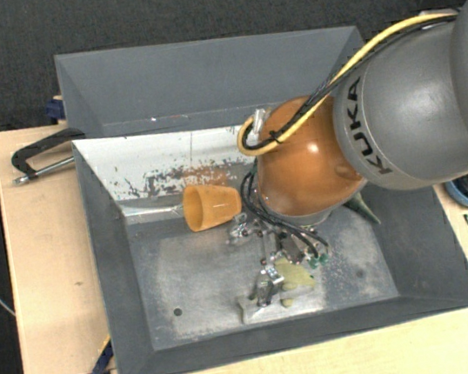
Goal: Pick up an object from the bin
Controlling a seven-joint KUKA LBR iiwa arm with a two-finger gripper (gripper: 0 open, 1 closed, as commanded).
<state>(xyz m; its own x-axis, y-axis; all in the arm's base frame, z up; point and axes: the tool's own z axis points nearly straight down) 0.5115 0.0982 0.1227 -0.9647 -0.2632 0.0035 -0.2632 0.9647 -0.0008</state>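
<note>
My gripper [266, 287] reaches down under the orange wrist cover to the bin floor, front of centre. A small pale yellow, flattish thing [300, 278] lies right beside it on its right, touching or nearly touching it. Whether the gripper has hold of that thing I cannot tell. An orange plastic cup [211, 205] lies on its side toward the back left of the floor, its mouth facing left, a short way behind and left of the gripper.
A dark green thing [363, 206] pokes out from under the arm at the right side of the bin. The arm and its cover hide the back right part of the floor.
</note>
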